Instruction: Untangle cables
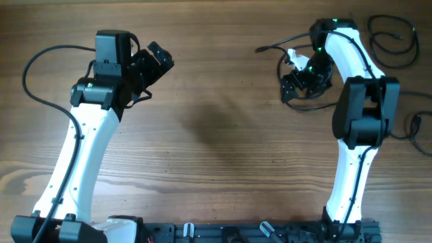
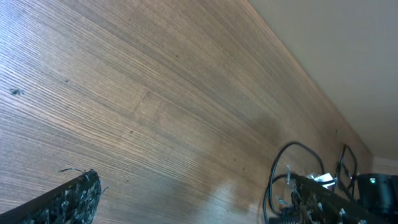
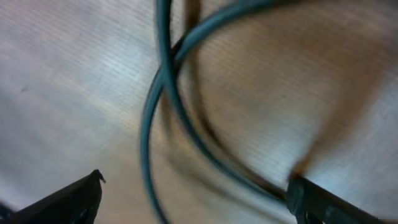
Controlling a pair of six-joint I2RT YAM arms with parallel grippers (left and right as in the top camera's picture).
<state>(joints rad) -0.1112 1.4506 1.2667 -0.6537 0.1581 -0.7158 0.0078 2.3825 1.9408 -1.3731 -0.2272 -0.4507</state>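
A thin black cable (image 1: pixel 273 46) lies in loose loops at the far right of the wooden table, with a narrow bend reaching left. My right gripper (image 1: pixel 297 79) hangs low over these loops. In the right wrist view its jaws (image 3: pixel 194 183) are open, and the crossing strands of the cable (image 3: pixel 163 81) run between the fingers without being pinched. My left gripper (image 1: pixel 158 59) is at the far left, well away from any cable. It is open and empty in its own view (image 2: pixel 193 205), which shows the loops (image 2: pixel 280 158) in the distance.
A second coiled black cable (image 1: pixel 391 42) lies at the far right corner. Another (image 1: pixel 420 131) lies at the right edge beside the right arm. The arm bases stand along the table's front edge (image 1: pixel 223 233).
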